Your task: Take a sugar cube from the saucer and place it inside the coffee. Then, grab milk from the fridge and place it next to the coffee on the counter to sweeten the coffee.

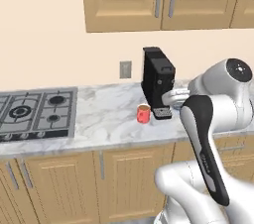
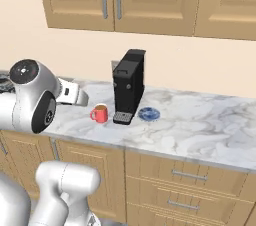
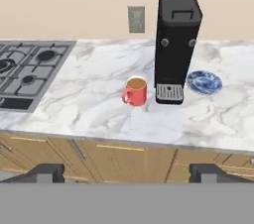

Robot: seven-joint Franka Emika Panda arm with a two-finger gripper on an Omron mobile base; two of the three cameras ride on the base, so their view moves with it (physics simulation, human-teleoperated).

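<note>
Two dark fingertips [image 3: 47,172] of my gripper [image 3: 128,173] stood spread wide with nothing between them, back from the counter's [image 3: 99,114] front edge. The coffee [image 3: 135,91] sat on the marble just beside the black coffee machine [image 3: 176,39], on the side toward the gas hob [image 3: 30,69]. The saucer [image 3: 204,82] lay at the machine's other side. I could not make out the sugar cube.

From my left base camera, the arm covers the saucer, and the gas hob [image 1: 37,114] runs off the picture's left edge. On the saucer [image 3: 205,82], about midway between the counter's [image 3: 99,114] back and front edges, I can't make out any sugar cube; it's too small to tell.
</note>
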